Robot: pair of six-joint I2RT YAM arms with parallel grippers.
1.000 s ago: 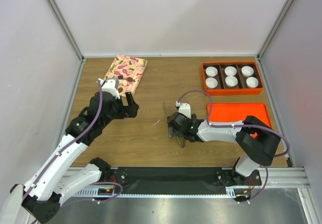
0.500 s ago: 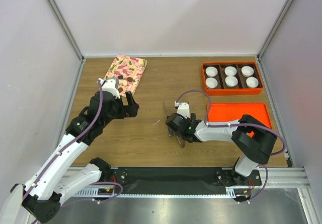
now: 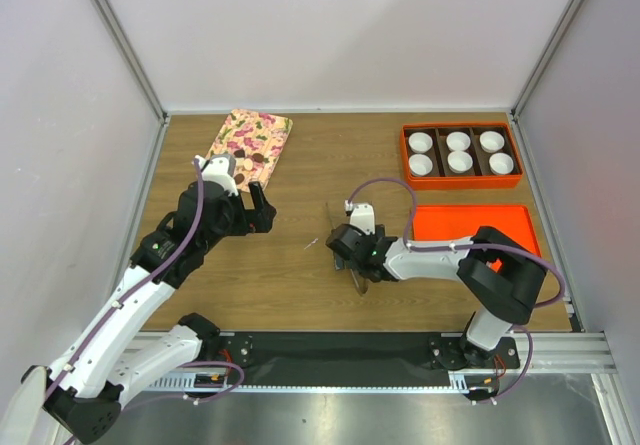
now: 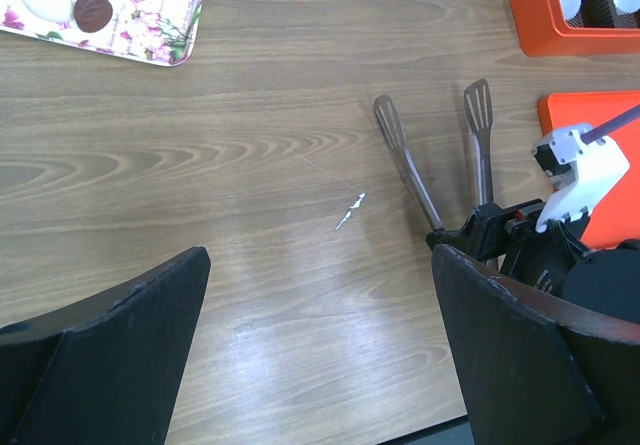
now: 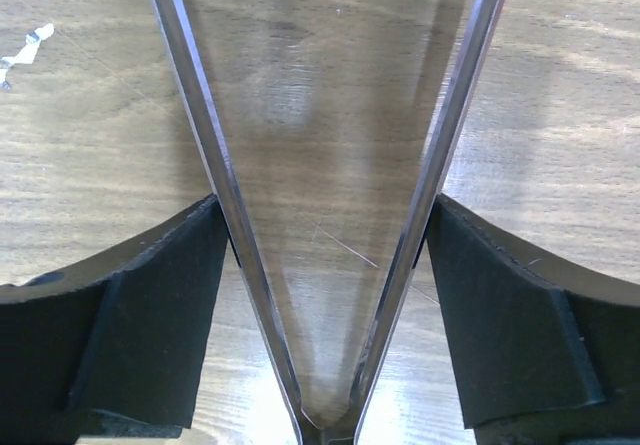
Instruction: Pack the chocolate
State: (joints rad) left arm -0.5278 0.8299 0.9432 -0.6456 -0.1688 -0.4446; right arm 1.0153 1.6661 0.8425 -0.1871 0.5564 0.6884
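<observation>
The chocolate (image 4: pixel 93 10) is a dark brown lump on a floral tray (image 4: pixel 160 27) at the far left; more small lumps (image 3: pixel 244 153) show on that tray (image 3: pixel 262 128) in the top view. My left gripper (image 3: pixel 258 210) is open and empty just in front of the tray, its jaws wide apart (image 4: pixel 320 260) over bare wood. My right gripper (image 3: pixel 346 249) is closing on metal tongs (image 3: pixel 352 267) at mid-table. In the right wrist view its pads (image 5: pixel 150 295) press both tong arms (image 5: pixel 205 135) near the hinge, and the tongs are still spread.
An orange box (image 3: pixel 408 157) with several white paper cups (image 3: pixel 458 141) stands at the back right. Its orange lid (image 3: pixel 470 223) lies in front of it, right of the tongs. A small white scrap (image 3: pixel 311 244) lies on the wood between the grippers.
My right gripper has shifted slightly to the left with the tongs. The left arm has not moved.
</observation>
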